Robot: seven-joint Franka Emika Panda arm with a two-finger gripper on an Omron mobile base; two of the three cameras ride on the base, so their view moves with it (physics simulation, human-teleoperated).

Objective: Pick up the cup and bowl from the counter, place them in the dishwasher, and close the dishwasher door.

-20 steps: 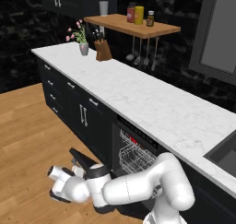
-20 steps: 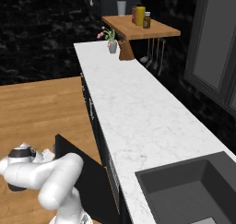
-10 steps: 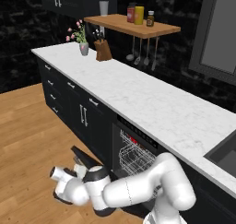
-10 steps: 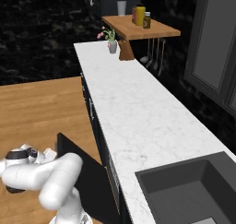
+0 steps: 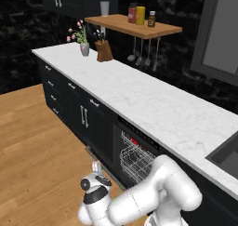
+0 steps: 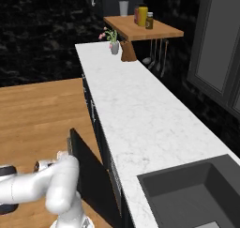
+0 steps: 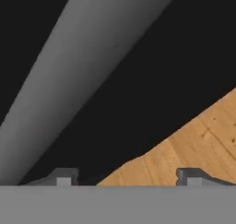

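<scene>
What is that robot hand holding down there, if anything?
Nothing. The gripper is open, close against the dishwasher door beside its handle, with no grip on it.

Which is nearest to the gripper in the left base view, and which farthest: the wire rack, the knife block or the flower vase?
Measured from the gripper, low beside the dishwasher:
1. Wire rack, just right of it.
2. Knife block, far along the counter.
3. Flower vase, slightly beyond the block.

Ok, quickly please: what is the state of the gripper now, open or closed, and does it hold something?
Gripper: open, holding nothing; its fingertips stand apart right by the dishwasher door's grey bar handle.
</scene>
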